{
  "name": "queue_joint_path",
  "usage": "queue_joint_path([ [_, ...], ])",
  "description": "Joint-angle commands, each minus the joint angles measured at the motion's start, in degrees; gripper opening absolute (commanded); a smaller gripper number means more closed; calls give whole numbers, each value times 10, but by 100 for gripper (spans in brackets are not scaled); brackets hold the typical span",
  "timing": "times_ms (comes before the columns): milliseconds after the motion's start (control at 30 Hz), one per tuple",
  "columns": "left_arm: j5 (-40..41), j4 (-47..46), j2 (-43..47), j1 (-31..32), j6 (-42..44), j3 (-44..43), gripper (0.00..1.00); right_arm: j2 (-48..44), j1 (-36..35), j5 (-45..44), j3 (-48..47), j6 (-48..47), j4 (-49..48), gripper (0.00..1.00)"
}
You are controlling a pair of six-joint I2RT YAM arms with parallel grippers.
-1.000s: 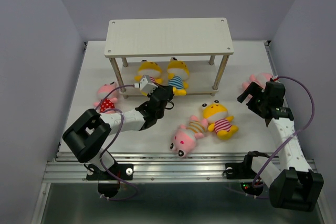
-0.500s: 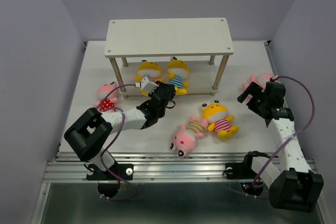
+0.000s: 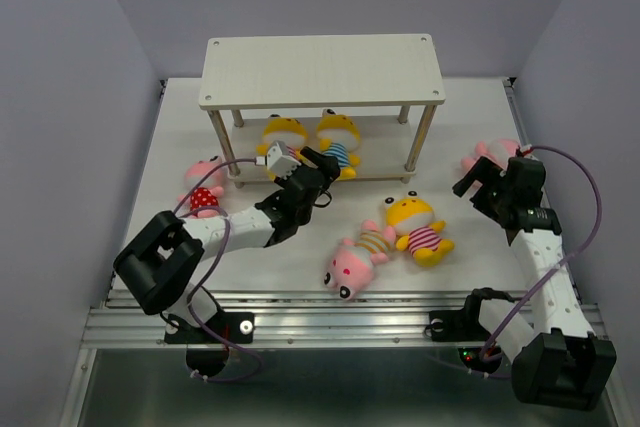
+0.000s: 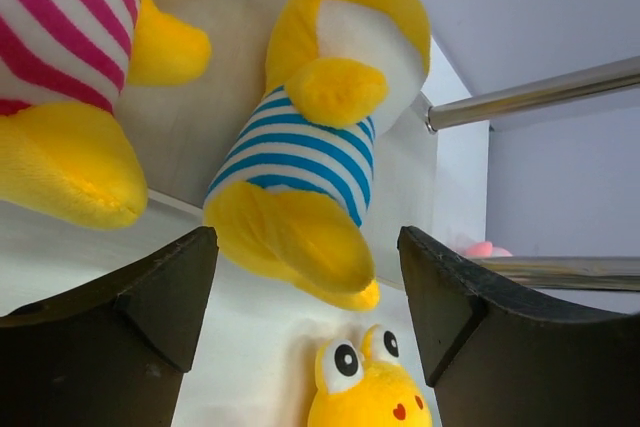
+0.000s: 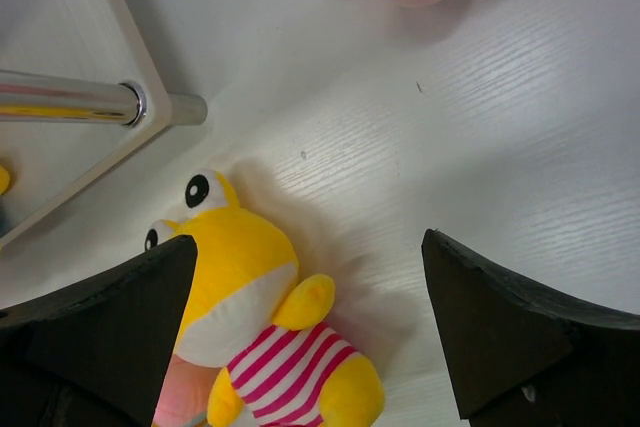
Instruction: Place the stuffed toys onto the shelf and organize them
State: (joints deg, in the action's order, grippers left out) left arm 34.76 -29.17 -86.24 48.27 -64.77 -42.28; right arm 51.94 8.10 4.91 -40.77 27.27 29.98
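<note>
**Shelf** (image 3: 322, 69): two tiers of pale, flat rectangular wooden boards on thin round chrome legs (image 4: 540, 92). It stands on a white wood-grain table (image 5: 500, 97).

**Left of the shelf**, just off its front-left leg: pink plush in a red-dotted shirt (image 3: 203, 189), round-headed, lying on the table.

**On the shelf's lower board**, left half and middle: two yellow plush side by side, feet toward the front edge.
- The left one wears a pink-and-white striped shirt (image 4: 60, 37).
- The right one wears a blue-and-white striped shirt (image 4: 305, 147). It has a short fuzzy pile, and its stubby rounded feet reach past the board's front edge.

**Left claw** (image 3: 320, 163): at the shelf's front edge, spread wide to either side of the blue-striped plush's feet. The matte black wedge-shaped fingers (image 4: 150, 297) are clear of the fabric and grip nothing.

**In front of the shelf**, toward its front-right leg:
- Pink plush in a pastel striped shirt (image 3: 350, 265), lying flat.
- Against it, a yellow plush in a pink striped shirt (image 3: 415, 227), with bulging black-and-white eyes.

**Right of the shelf**:
- Right claw (image 5: 308, 247): above the table, fingers spread fully apart, empty.
- Just beyond it lies another pink plush (image 3: 488, 155), partly hidden by the arm. Its shirt cannot be made out.
</note>
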Motion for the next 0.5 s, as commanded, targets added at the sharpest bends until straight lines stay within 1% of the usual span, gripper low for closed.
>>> queue_joint_path([
  [0, 11, 21, 54, 7, 13, -7, 86, -22, -5, -2, -23, 3, 22, 100],
  [33, 8, 31, 69, 9, 13, -4, 97, -21, -5, -9, -28, 3, 45, 100],
  [67, 9, 34, 77, 10, 12, 4, 99, -21, -5, -15, -39, 3, 58, 100],
  [233, 7, 66, 127, 31, 19, 22, 99, -31, -26, -32, -54, -2, 123, 100],
  [333, -7, 79, 158, 42, 39, 32, 99, -30, -41, -44, -69, -6, 168, 100],
  [467, -36, 123, 209, 75, 61, 44, 99, -17, -53, -22, -77, -17, 225, 100],
])
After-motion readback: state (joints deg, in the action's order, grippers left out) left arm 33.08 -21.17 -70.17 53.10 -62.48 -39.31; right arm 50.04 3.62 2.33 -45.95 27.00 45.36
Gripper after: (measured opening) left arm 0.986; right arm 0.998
